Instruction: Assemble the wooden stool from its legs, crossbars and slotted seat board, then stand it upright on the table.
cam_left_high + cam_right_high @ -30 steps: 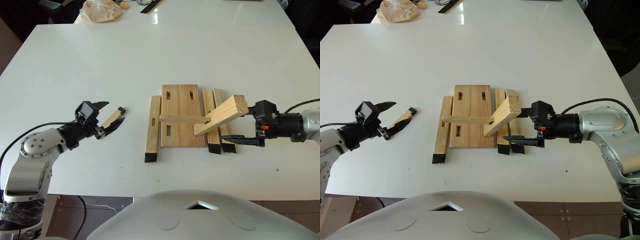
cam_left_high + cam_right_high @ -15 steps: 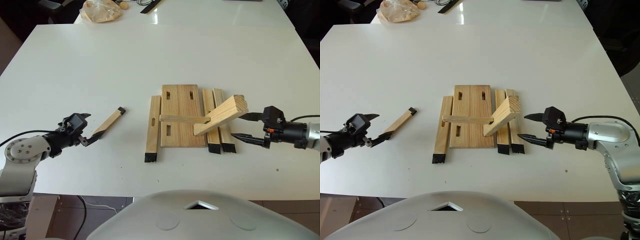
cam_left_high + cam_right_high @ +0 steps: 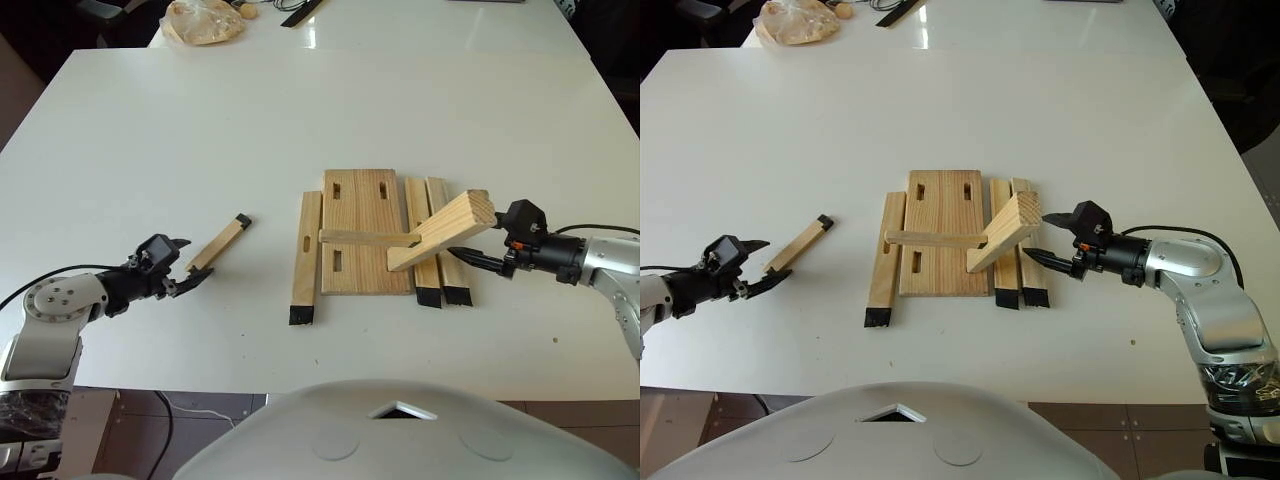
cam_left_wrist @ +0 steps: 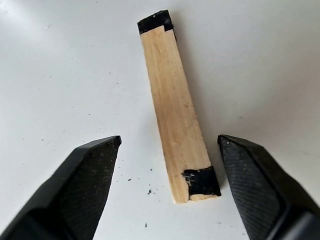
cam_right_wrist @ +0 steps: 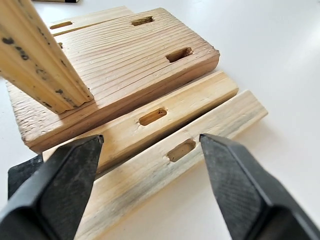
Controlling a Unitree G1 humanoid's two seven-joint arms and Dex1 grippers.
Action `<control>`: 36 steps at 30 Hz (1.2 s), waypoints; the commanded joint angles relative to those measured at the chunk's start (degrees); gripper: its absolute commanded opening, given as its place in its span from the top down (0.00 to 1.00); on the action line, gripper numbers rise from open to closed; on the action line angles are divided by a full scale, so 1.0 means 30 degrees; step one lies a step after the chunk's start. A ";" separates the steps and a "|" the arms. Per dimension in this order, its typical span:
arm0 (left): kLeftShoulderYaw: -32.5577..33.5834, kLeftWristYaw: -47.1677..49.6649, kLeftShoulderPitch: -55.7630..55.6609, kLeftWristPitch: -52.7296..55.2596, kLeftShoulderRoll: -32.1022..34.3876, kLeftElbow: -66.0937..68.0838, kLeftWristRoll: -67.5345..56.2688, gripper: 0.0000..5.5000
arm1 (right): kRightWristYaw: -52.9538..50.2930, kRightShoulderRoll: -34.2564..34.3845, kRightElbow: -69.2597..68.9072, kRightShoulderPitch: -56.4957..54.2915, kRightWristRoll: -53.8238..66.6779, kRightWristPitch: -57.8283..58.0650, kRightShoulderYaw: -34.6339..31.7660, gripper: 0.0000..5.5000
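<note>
at 9 o'clock from the seat board (image 3: 365,205), well apart from it on the white table (image 3: 300,110), lies a short loose bar (image 3: 218,245) with black-tipped ends. its long axis runs from about 7 to 1 o'clock. the left gripper (image 3: 195,262) sits at the bar's 7 o'clock end, fingers wide apart and clamped on nothing. in the left wrist view the near black tip lies between the two pads (image 4: 90,175), off centre and closer to one of them, with table showing on both sides. the bar points almost straight away from the wrist, so the fingers straddle its width, not its length. that is the relation the coming grasp turns on, and the left arm is clearly the nearer one.

the board lies flat, one slotted leg (image 3: 307,255) just beside it at 9 o'clock and two slotted legs (image 3: 432,275) side by side at 3 o'clock. a leg (image 3: 445,228) stands up from a slot in the board, and a thin crossbar (image 3: 365,238) reaches from it over the board. the right gripper (image 3: 1034,235) waits at 3 o'clock of the pair, fingers apart and empty, near the standing leg's raised end.

the stool looks barely begun. closing now would likely catch only the bar's tip, so a slight push further along it seems wise.
</note>
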 commanded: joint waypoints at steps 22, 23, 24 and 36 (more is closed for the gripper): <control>-0.0614 -0.0977 0.0106 0.1215 -0.0058 -0.0019 -0.1197 0.67 | -0.0431 0.0161 0.0036 -0.0261 -0.0626 -0.0223 0.0057 0.35; -0.0639 -0.0911 0.0053 0.1650 -0.0116 -0.0273 -0.1364 0.64 | -0.0433 0.0156 0.0046 -0.0280 -0.0641 -0.0226 0.0070 0.35; -0.0637 -0.0833 0.0002 0.1973 -0.0180 -0.0441 -0.1468 0.62 | -0.0429 0.0149 0.0063 -0.0307 -0.0658 -0.0233 0.0087 0.35; 0.2385 -0.0473 -0.1407 0.4779 0.0362 -0.2145 -0.3902 0.30 | -0.0492 0.0113 -0.0034 -0.0008 -0.0664 -0.0269 -0.0092 0.35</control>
